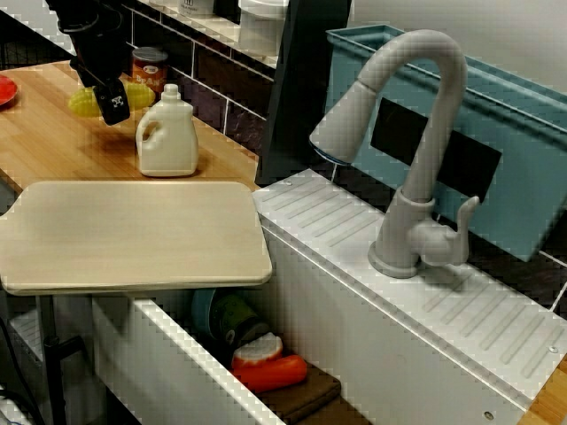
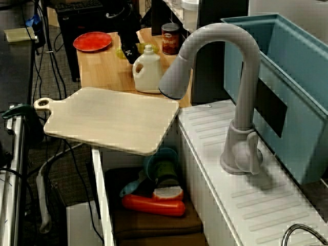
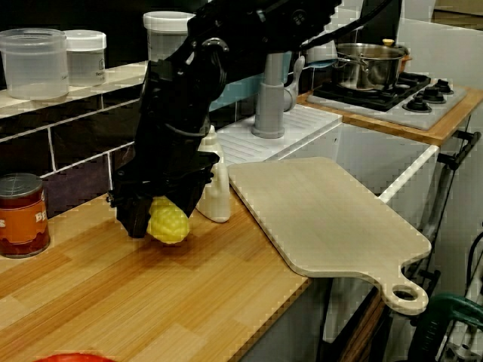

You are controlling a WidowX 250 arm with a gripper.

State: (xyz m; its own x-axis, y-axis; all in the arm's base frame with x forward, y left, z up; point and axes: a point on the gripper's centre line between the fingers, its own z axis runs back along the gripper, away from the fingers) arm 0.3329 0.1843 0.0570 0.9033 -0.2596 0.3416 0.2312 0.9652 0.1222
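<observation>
The black pincer [image 3: 157, 225] pinches a bumpy yellow toy corn [image 3: 172, 220] between its fingers [image 3: 133, 219], low over the wooden counter [image 3: 151, 302]. A plain white bottle [image 3: 216, 197] stands just beside the pincer, on the sink side. A red can [image 3: 23, 215] stands near its other side. The can's white letters start with B. The word looks like BEANS.

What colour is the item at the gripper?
The item is yellow; the side view shows it best.
</observation>
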